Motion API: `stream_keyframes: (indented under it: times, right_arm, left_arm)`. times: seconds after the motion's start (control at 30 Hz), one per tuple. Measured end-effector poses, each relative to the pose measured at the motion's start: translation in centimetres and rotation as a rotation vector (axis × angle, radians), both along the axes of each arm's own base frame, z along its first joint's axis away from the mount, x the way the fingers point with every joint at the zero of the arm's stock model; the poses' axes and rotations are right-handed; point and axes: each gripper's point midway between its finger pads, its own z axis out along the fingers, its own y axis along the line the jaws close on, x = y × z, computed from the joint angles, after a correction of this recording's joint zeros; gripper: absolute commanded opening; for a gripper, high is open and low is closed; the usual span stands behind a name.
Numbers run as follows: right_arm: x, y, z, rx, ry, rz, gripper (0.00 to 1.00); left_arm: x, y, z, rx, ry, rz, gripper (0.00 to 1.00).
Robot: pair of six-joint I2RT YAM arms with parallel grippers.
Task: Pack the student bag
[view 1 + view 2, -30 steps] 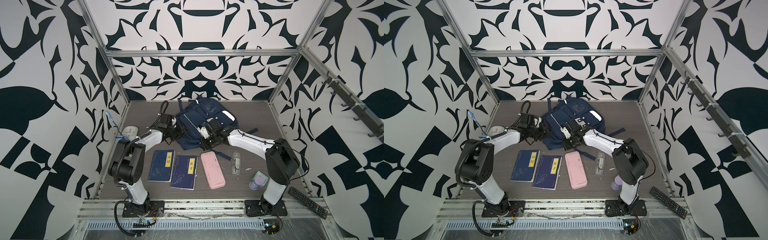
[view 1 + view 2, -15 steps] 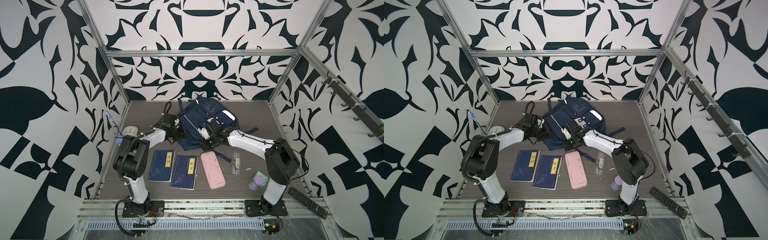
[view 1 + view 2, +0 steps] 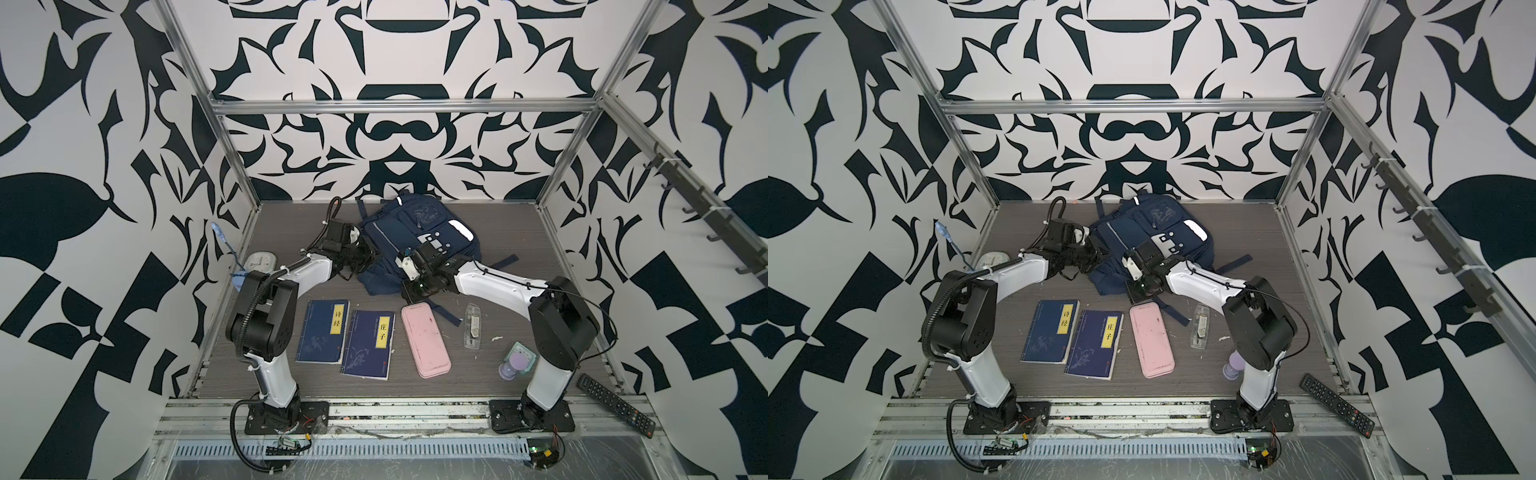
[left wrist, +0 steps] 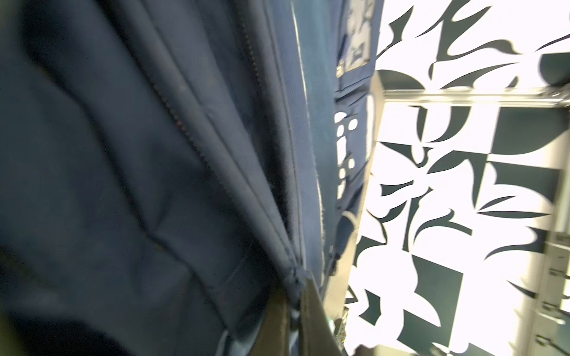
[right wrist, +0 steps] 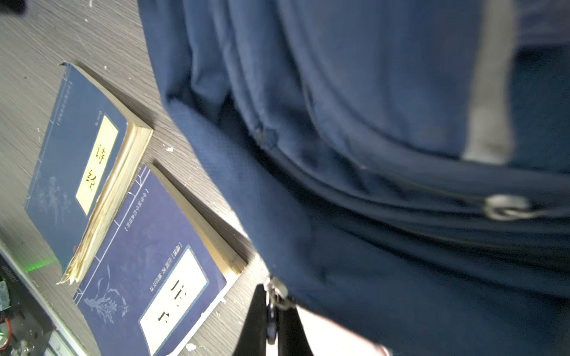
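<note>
The navy student bag lies at the back middle of the table in both top views. My left gripper is at the bag's left side. In the left wrist view the left gripper is shut on a fold of the bag's fabric at the end of a zip line. My right gripper is at the bag's front edge. In the right wrist view the right gripper is shut on a metal zipper pull of the bag.
In front of the bag lie two navy books, a pink pencil case and a clear small case. A purple bottle stands by the right arm's base. A remote lies at the front right, and a white round object at the left wall.
My left gripper has closed onto the bag's fabric, and its arm has shifted a little toward the bag. The right gripper has kept its grip and place.
</note>
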Motion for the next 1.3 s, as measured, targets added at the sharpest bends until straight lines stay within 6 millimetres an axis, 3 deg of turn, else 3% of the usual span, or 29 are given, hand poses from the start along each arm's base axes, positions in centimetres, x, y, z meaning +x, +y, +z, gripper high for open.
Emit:
stream_keyframes:
  times: [0.33, 0.6, 0.87, 0.97, 1.1, 1.2, 1.3]
  right_arm:
    - [0.3, 2.1, 0.2, 0.044, -0.013, 0.015, 0.0]
    - [1.9, 5.6, 0.5, 0.107, -0.006, 0.018, 0.0]
    - [2.9, 7.0, 1.7, 0.185, -0.009, -0.049, 0.0]
    - [3.4, 7.2, 2.1, 0.217, -0.025, -0.078, 0.0]
    - [3.1, 6.1, 2.2, 0.24, -0.031, -0.107, 0.0]
    - [2.7, 4.9, 2.6, 0.241, -0.032, -0.121, 0.0]
    - [2.0, 3.6, 2.8, 0.235, -0.029, -0.13, 0.0]
  left_arm:
    - [0.6, -0.3, 2.5, -0.061, -0.033, 0.026, 0.0]
    - [0.7, 0.0, 3.1, -0.061, -0.047, 0.04, 0.0]
    - [0.8, 0.6, 3.4, -0.054, -0.066, 0.058, 0.0]
    - [0.9, 1.7, 3.0, -0.045, -0.064, 0.076, 0.15]
    - [1.0, 3.2, 2.8, -0.007, -0.074, 0.086, 0.45]
    - [1.1, 4.6, 4.0, 0.034, -0.12, 0.093, 0.61]
    - [1.9, 5.5, 5.6, 0.092, -0.171, 0.092, 0.69]
